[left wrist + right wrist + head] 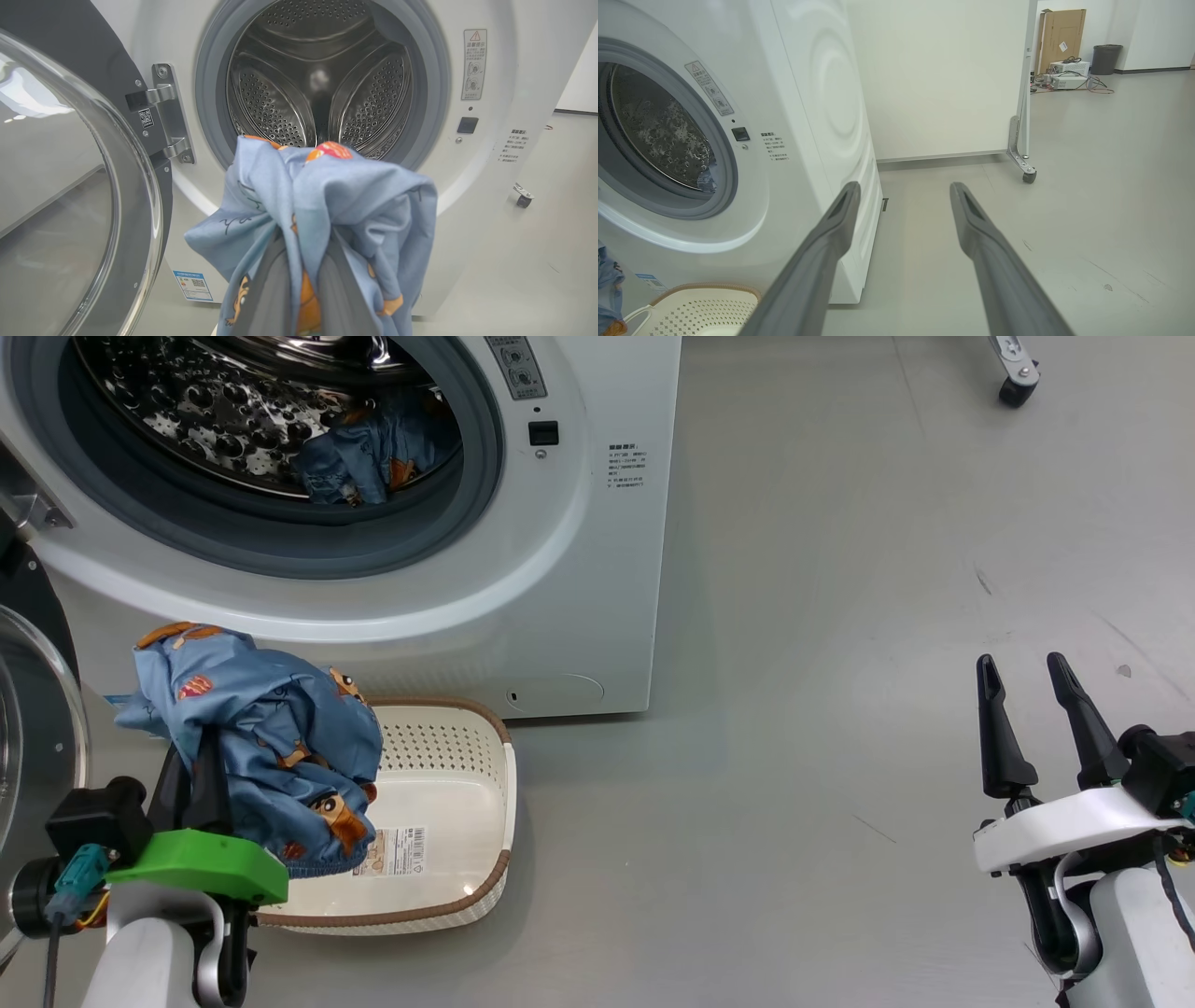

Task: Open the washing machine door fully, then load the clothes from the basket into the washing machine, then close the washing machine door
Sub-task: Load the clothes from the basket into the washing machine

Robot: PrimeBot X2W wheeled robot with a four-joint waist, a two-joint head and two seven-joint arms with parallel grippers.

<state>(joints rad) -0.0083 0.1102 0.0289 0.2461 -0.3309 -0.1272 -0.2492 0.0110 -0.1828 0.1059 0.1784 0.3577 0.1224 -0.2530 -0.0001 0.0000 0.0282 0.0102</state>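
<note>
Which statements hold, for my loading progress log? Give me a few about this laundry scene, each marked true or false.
1. The left claw is shut on a blue garment. True.
2. The washing machine door is closed. False: it stands swung open on its hinge, at the machine's left.
3. The drum holds nothing. False: a second garment lies inside it.
4. The right claw is open and holds nothing. True.
5. The basket sits on top of the washing machine. False: it rests on the floor in front of the machine.
</note>
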